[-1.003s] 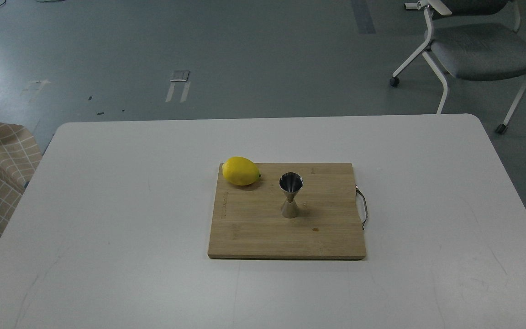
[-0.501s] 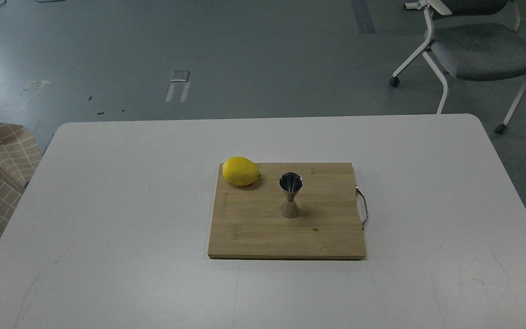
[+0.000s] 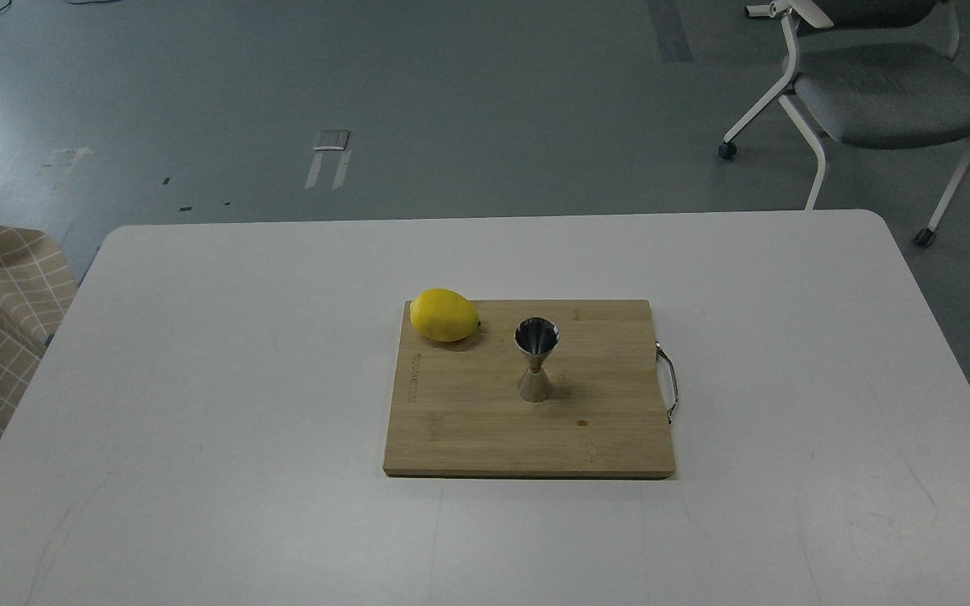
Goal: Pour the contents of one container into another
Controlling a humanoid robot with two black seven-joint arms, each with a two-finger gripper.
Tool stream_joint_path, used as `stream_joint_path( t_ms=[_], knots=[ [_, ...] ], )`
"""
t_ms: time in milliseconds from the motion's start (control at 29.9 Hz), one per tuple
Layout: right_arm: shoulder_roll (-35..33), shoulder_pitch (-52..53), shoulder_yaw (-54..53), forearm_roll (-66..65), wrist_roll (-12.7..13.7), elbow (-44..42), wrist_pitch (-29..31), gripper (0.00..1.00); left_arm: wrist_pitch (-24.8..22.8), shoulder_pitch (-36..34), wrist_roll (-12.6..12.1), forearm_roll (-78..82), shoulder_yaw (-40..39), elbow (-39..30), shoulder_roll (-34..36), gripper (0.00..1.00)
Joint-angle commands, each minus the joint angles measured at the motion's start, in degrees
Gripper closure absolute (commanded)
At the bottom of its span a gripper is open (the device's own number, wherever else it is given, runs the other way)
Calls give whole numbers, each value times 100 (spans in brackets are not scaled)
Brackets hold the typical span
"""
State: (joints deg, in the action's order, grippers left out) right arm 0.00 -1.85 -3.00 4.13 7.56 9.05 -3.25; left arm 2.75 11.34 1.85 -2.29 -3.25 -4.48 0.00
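Presently listed: steel jigger [image 3: 536, 359], upright at the middle of the cutting board [image 3: 468, 438]; lemon [image 3: 445, 315] at the board's far left corner. Glass tumbler not visible. Neither gripper in view, state unknown. Jigger likely light, slick, tippy; grasp at waist.

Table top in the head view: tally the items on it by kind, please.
Wooden cutting board: 1
Lemon: 1
Steel jigger: 1
Glass tumbler: 0 in view
Total: 3
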Motion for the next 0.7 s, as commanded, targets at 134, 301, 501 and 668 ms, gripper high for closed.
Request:
stream_joint_path(
  t_ms=[134,301,501,668],
  knots=[
    [0,0,-7,0,0,0,0,0,-3,0,0,0,0,0,0,1],
    [0,0,-7,0,0,0,0,0,6,0,0,0,0,0,0,1],
    [0,0,-7,0,0,0,0,0,-3,0,0,0,0,0,0,1],
    [0,0,-7,0,0,0,0,0,-3,0,0,0,0,0,0,1]
  ],
)
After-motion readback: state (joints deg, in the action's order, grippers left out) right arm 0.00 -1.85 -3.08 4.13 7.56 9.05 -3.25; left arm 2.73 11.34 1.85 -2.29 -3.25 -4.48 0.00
